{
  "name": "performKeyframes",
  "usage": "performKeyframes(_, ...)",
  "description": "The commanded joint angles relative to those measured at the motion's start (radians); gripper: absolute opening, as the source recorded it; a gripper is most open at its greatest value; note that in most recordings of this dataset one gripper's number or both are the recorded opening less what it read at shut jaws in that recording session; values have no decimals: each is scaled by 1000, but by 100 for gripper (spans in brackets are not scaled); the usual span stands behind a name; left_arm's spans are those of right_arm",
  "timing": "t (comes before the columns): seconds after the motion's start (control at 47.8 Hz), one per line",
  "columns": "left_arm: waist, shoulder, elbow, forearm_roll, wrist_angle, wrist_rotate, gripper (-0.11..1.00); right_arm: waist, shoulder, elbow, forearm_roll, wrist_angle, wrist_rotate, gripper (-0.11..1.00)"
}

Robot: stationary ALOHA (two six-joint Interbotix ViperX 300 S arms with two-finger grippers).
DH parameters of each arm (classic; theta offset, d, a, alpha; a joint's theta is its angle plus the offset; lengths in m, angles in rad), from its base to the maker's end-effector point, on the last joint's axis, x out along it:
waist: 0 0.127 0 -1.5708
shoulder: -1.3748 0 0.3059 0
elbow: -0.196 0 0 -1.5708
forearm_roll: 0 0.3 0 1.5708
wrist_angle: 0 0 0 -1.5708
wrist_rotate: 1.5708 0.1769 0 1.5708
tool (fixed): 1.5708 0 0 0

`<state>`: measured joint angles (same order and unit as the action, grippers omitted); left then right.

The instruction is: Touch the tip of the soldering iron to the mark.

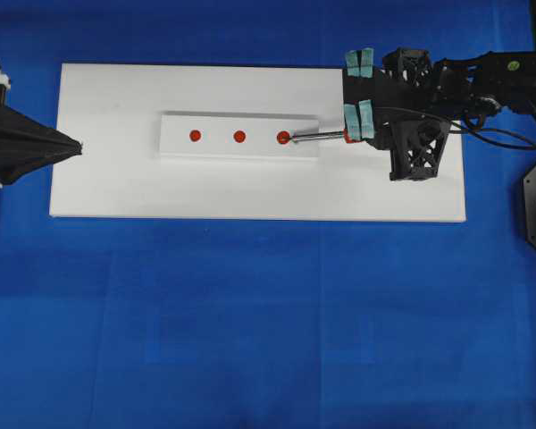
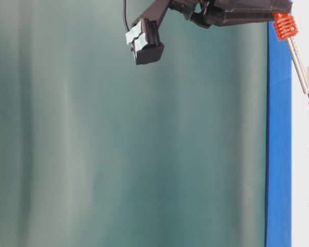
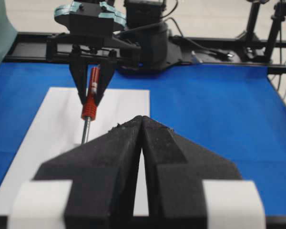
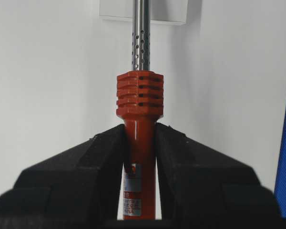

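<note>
Soldering iron: glossy orange-red handle, ribbed collar, perforated silver shaft. Its long axis lies horizontally in the overhead view, tip pointing to 9 o'clock and resting at the nearest of three round red marks on a raised white strip. The right gripper has its black foam-padded jaws clamped on the handle. The left gripper has its jaws together, held high above the white board's left edge.

The overhead view looks straight down on the bench. The table-level view seems rotated sideways. The right wrist view looks close along its tool, the soldering iron at 12 o'clock; the left wrist view sees the iron farther off, at 11 o'clock.
</note>
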<state>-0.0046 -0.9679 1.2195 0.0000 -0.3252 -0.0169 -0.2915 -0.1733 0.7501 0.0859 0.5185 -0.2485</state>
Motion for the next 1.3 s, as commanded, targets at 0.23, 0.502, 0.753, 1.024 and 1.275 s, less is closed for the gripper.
performKeyframes(0.23, 0, 8, -11, 3, -9, 2, 0, 2, -9, -9, 0, -6, 0, 6)
performKeyframes(0.502, 0, 8, -11, 3, -9, 0, 0, 2, -9, -8, 0, -8, 0, 6)
performKeyframes(0.753, 0, 8, -11, 2, -9, 0, 0, 2, -11, -8, 0, -5, 2, 6)
performKeyframes(1.024, 0, 8, -11, 3, -9, 0, 0, 2, -87, -28, 0, 31, 2, 6)
performKeyframes(1.275, 0, 6, -11, 3, -12, 0, 0, 2, -212, -94, -2, 146, 5, 6)
